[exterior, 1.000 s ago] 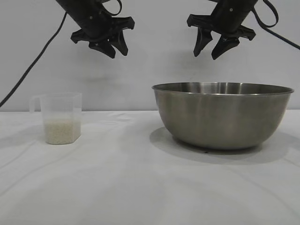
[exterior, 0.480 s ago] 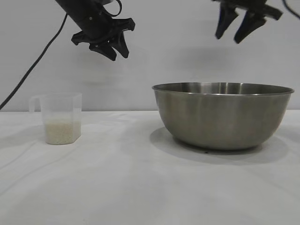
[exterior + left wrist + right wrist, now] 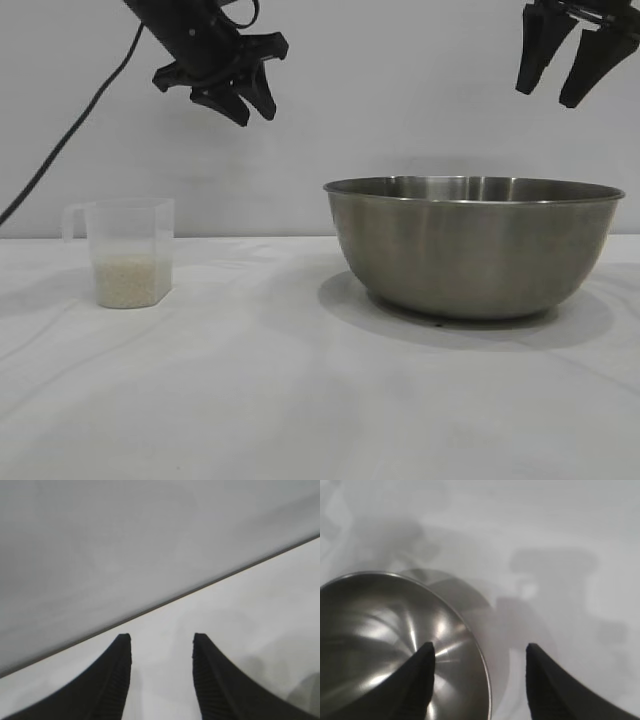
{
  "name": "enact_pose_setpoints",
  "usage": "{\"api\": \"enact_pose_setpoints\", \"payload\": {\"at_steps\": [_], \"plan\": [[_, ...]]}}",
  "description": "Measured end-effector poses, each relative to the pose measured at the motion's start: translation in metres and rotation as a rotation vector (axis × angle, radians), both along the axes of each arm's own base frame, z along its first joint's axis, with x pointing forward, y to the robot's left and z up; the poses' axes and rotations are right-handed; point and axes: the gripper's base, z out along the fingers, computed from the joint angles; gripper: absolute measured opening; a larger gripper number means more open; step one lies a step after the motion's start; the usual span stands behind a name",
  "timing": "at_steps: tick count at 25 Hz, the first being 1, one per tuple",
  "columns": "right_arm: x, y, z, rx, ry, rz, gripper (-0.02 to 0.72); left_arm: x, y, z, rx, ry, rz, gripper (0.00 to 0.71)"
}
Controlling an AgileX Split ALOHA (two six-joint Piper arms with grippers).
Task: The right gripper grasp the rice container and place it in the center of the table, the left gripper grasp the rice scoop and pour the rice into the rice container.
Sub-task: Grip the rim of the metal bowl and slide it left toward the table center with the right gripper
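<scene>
While the steel mixing bowl (image 3: pixel 474 245) rests on the worktop (image 3: pixel 300 400), the right gripper (image 3: pixel 566 62) hangs above its rim, jaws open and empty; the left gripper (image 3: pixel 240 95) hovers likewise open above bare worktop beside the rice scoop (image 3: pixel 128 252).

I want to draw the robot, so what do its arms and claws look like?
Both arms are black, each with a thin black cable trailing off. The left pincer and the right pincer look alike: black claws with pointed fingers. Up close, the fingers curve like horns and have fine ridges on their inner sides.
</scene>
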Motion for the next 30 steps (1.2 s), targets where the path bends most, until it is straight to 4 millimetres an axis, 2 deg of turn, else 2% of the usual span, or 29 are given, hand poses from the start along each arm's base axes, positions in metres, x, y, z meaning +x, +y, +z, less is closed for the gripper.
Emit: {"api": "enact_pose_setpoints", "payload": {"at_steps": [9, 19, 26, 28, 30], "plan": [[-0.026, -0.003, -0.059, -0.036, 0.222, 0.005, 0.376, -0.003, 0.000, 0.005, 0.018, 0.003, -0.018, 0.267], [-0.028, 0.008, -0.064, -0.050, 0.232, 0.035, 0.376, -0.004, 0.000, 0.005, 0.021, 0.012, -0.026, 0.267], [-0.025, 0.008, -0.082, -0.066, 0.271, 0.033, 0.376, -0.004, 0.000, 0.005, 0.021, 0.016, -0.028, 0.267], [-0.025, 0.007, -0.084, -0.068, 0.276, 0.033, 0.299, -0.004, 0.000, 0.005, 0.021, 0.016, -0.028, 0.267], [-0.024, 0.007, -0.086, -0.071, 0.281, 0.032, 0.181, -0.004, 0.000, 0.005, 0.021, 0.016, -0.028, 0.267]]}}
